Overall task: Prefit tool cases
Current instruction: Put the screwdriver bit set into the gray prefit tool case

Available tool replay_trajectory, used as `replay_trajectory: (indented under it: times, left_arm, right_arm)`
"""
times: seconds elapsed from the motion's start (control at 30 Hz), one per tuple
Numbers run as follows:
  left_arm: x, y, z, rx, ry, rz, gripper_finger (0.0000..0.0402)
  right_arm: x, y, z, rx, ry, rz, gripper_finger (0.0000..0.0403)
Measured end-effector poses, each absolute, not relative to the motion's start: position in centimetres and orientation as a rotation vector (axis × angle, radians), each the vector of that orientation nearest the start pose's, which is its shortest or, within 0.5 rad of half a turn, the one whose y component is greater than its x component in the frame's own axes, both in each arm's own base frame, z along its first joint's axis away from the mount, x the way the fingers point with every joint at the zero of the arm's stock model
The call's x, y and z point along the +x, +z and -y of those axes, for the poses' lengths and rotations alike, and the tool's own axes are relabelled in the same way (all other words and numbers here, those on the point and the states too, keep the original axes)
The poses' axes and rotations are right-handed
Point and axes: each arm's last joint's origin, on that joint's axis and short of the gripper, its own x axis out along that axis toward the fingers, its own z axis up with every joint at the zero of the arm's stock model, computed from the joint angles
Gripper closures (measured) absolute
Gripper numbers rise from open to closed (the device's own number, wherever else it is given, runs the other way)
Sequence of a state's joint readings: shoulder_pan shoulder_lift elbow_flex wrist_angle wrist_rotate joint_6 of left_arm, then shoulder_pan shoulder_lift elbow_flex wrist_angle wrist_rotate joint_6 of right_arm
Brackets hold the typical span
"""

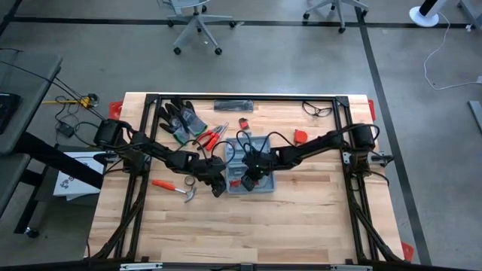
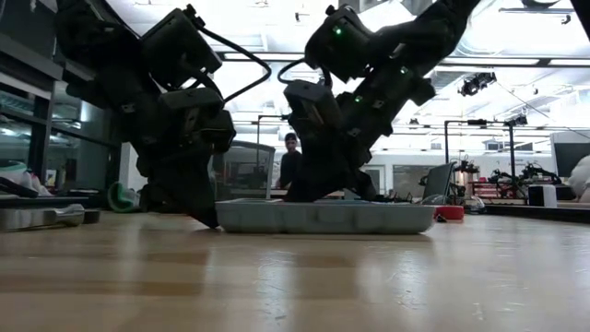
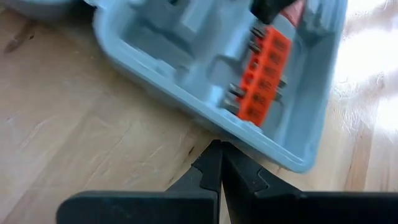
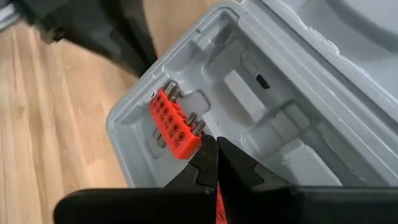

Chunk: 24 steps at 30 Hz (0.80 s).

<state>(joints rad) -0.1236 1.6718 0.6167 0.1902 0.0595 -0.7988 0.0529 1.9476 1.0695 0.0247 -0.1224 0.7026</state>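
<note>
A: Starting at the left. The left gripper point(image 1: 218, 186) has its fingers pressed together, holding nothing, tip down at the worktop just beside the left edge of the tool case point(image 1: 251, 167). What is it for?

B: A stop, by my reading. The case lies open near the middle of the worktop, recesses facing up. With that tip against its wall, the case should not slide left when pushed.

A: And inside the case?

B: An orange bit holder point(image 4: 175, 126) sits in the corner recess nearest the left gripper. It looks slightly askew, so I judge it not fully seated.

A: The right gripper point(image 4: 216, 151)?

B: Fingers closed together, empty, tip right at the end of the holder; whether it touches, I cannot tell.

A: So how should the seating go?

B: Press straight down on the holder's body, not on the bit ends. Keep force light; the shell is thin plastic and may flex. Hold the left tip steady throughout.
</note>
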Motion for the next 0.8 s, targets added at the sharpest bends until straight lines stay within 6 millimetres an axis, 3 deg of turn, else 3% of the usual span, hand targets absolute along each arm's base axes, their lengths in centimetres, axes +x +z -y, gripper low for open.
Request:
replay_trajectory:
  times: [0.8]
  left_arm:
    - [28.0,10.9,3.5,-0.691,0.188,-0.883,0.0401]
  right_arm:
    - [38.0,12.9,-4.3,0.690,-0.151,-0.875,0.0403]
